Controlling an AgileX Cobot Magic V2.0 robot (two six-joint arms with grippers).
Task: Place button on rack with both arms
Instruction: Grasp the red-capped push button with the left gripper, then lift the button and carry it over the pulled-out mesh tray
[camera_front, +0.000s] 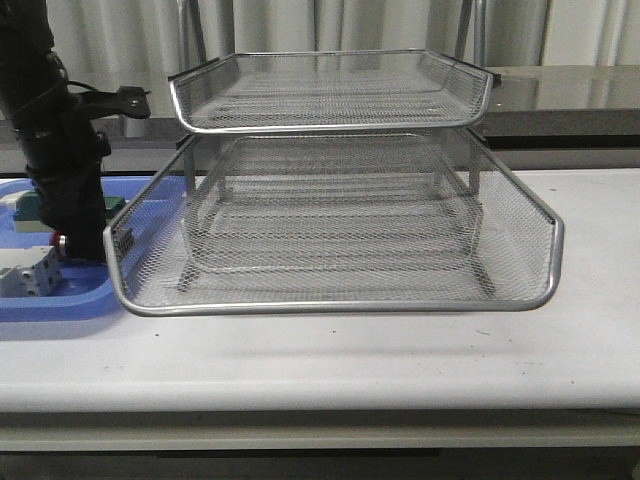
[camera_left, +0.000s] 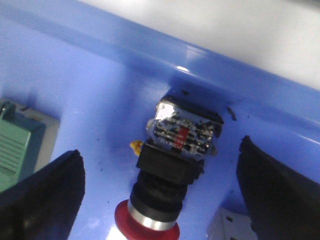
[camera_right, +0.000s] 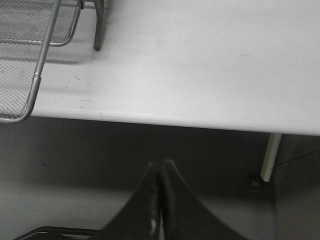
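The button lies on its side in the blue tray, red head toward the camera and clear rear block away. My left gripper is open, with one black finger on each side of the button and not touching it. In the front view the left arm reaches down into the blue tray, and a bit of the red head shows beside it. The silver wire-mesh rack stands mid-table. My right gripper is shut and empty, off the table's front edge.
A green block and a white terminal block lie in the tray close to the button; both also show in the front view, the green block and the terminal block. A rack corner and a rack leg show in the right wrist view.
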